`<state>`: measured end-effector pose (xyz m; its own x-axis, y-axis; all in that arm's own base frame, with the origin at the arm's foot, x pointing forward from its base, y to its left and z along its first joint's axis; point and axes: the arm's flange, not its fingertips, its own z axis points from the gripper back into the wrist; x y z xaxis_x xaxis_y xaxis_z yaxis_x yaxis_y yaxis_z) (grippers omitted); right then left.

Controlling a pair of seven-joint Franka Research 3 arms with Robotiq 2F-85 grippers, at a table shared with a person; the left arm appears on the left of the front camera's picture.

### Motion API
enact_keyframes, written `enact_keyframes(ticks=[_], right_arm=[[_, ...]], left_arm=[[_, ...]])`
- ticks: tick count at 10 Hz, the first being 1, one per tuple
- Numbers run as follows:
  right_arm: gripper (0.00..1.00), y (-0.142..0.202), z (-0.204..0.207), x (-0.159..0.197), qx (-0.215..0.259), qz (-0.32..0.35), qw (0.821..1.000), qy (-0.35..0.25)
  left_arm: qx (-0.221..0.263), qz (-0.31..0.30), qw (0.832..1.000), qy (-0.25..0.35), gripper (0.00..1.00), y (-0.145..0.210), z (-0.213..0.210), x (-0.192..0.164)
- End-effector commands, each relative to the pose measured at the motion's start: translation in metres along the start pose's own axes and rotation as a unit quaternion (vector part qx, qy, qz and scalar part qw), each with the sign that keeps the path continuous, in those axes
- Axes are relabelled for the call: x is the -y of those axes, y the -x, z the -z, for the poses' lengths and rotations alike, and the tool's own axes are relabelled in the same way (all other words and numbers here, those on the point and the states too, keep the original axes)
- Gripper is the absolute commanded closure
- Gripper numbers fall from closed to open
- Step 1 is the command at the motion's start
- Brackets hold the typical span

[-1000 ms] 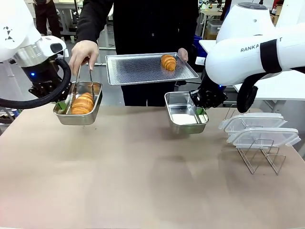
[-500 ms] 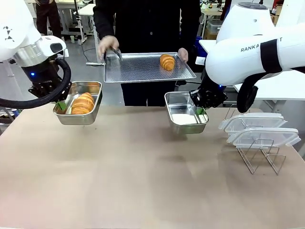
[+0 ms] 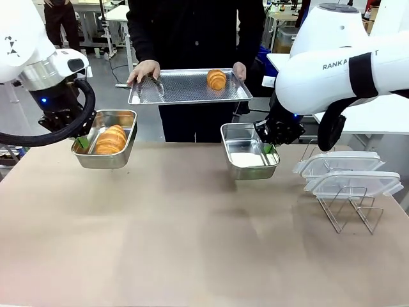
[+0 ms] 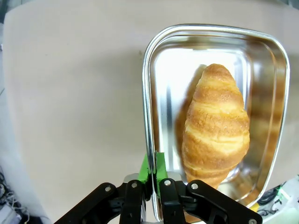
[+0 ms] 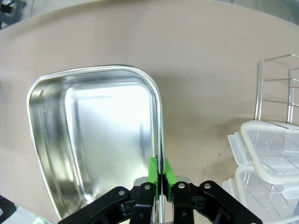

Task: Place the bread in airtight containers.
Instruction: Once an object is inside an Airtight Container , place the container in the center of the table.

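Croissant on person's tray, front view

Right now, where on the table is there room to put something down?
The whole near and middle table is bare, from below the croissant pan and the empty pan to the front edge. The right side is crowded: wire rack with clear lids.
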<state>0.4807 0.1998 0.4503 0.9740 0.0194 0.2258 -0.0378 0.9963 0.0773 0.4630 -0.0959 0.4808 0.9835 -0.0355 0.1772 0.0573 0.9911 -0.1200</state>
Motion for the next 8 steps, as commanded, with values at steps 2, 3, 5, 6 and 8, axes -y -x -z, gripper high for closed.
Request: enact_keyframes(ticks=[2,3,5,6,8], right_arm=[[1.0,-0.001,-0.003,-0.001,0.004,0.01,1.0,0.002],[1.0,-0.001,-0.003,-0.001,0.004,0.01,1.0,0.002],[1.0,-0.001,-0.003,-0.001,0.004,0.01,1.0,0.002],[1.0,-0.001,-0.003,-0.001,0.004,0.01,1.0,0.002],[1.0,-0.001,-0.003,-0.001,0.004,0.01,1.0,0.002]], left_arm=[[-0.013,-0.008,1.0,0.017,0.95,0.01,0.045,-0.019],[-0.009,-0.012,1.0,0.015,0.95,0.015,0.063,-0.023],[-0.009,-0.01,1.0,0.007,0.95,0.023,0.087,-0.023],[-0.012,-0.004,1.0,-0.005,0.95,0.026,0.098,-0.023],[-0.031,-0.006,0.999,0.005,0.95,0.033,0.121,-0.023]])
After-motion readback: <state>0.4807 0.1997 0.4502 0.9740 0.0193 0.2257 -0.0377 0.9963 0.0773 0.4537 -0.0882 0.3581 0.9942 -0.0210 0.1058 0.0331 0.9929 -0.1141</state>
